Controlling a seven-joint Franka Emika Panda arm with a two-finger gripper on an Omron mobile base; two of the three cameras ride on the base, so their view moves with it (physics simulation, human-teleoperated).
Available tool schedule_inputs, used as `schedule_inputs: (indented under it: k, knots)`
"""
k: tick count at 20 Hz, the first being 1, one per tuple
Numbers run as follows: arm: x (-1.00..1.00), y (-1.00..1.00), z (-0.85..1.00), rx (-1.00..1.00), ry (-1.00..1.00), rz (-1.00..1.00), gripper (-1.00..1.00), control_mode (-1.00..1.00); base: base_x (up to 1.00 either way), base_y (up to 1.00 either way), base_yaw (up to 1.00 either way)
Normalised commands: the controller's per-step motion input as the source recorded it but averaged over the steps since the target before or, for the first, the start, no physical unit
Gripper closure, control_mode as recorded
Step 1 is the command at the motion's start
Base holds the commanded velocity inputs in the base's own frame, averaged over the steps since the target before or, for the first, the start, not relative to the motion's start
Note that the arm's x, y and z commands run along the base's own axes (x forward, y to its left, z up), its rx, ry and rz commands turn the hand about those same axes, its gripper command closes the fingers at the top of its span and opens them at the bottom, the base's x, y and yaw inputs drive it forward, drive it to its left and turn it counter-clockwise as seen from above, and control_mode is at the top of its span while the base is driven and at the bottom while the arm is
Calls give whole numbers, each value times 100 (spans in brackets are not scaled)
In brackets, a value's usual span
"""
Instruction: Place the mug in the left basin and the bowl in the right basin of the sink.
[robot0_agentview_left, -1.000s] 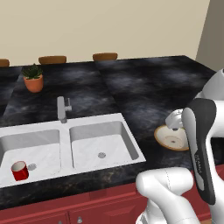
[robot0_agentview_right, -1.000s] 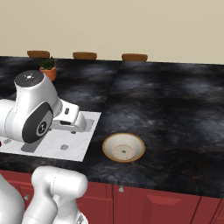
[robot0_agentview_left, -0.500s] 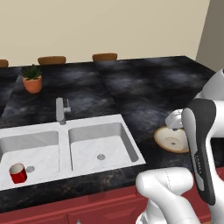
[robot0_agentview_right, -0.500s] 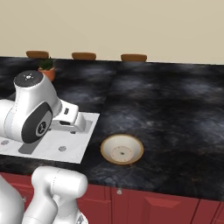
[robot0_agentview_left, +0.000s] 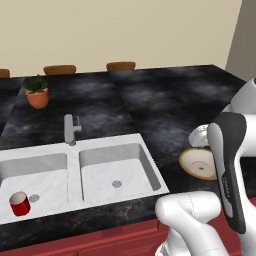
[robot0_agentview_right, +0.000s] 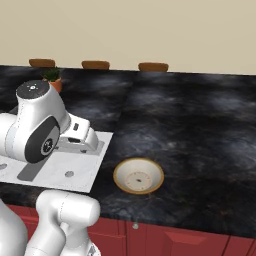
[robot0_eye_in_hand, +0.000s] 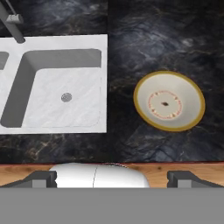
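1 bowl (robot0_eye_in_hand: 169, 101) left to move, sitting upright on the black counter (robot0_eye_in_hand: 153, 39) just right of the sink (robot0_eye_in_hand: 52, 41), apart from its edge. Also seen at (robot0_agentview_left: 200, 163) and (robot0_agentview_right: 138, 175). Mug (robot0_agentview_left: 20, 203) already standing in the left basin (robot0_agentview_left: 35, 180) by the drain, so half done by the look of it. Right basin (robot0_eye_in_hand: 59, 92) holds nothing, drain bare.

Step in hand, judged: reach and grab the bowl. Best taken by the rim, 1 finger inside and 1 outside, at the near or sink-side edge; shallow sloping wall could slip out of a weak pinch, so go deep enough before closing. Lift clear of the sink lip, then carry left and set down low, not dropped.

Gripper (robot0_eye_in_hand: 112, 177) high above the counter, looking straight down, fingers (robot0_eye_in_hand: 41, 178) spread fully wide, holding nothing. Bowl lies ahead and to the right of centre in the hand view, well apart from the fingertips; needs a shift right plus a long descent.
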Motion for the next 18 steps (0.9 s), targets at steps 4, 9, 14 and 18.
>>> schedule_inputs:
  k: [4, 9, 14, 18]
  knots:
    - [0, 0, 0, 0, 0, 0, -100, 100, 38, 0, 0]
    - [0, 0, 0, 0, 0, 0, -100, 100, 39, 0, 0]
    - [0, 0, 0, 0, 0, 0, -100, -100, 14, 0, 0]
    - [0, 0, 0, 0, 0, 0, -100, -100, 0, 0, 0]
